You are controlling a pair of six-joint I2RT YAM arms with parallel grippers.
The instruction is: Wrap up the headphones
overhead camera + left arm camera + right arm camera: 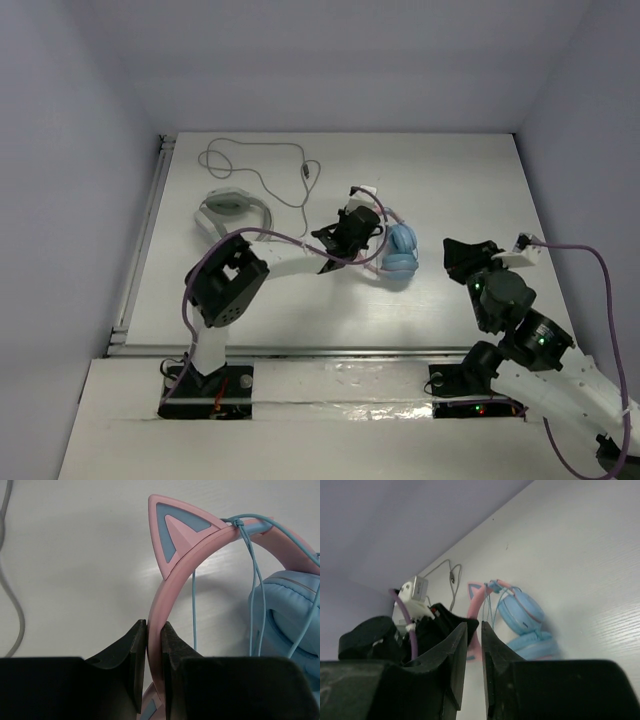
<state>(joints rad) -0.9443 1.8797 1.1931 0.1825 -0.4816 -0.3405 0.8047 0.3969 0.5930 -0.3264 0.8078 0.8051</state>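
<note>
The headphones lie mid-table, with stacked light-blue earcups and a pink cat-eared headband. Their thin light-blue cable is looped over the band and hangs in several strands. My left gripper is shut on the headband, which is pinched between its jaws in the left wrist view. My right gripper hovers to the right of the earcups, apart from them. Its jaws stand almost together with a thin slit and nothing between them. The right wrist view also shows the headphones.
A grey-white curved band lies at the back left. A loose thin grey cable snakes behind it and shows at the left edge of the left wrist view. White walls enclose the table on three sides.
</note>
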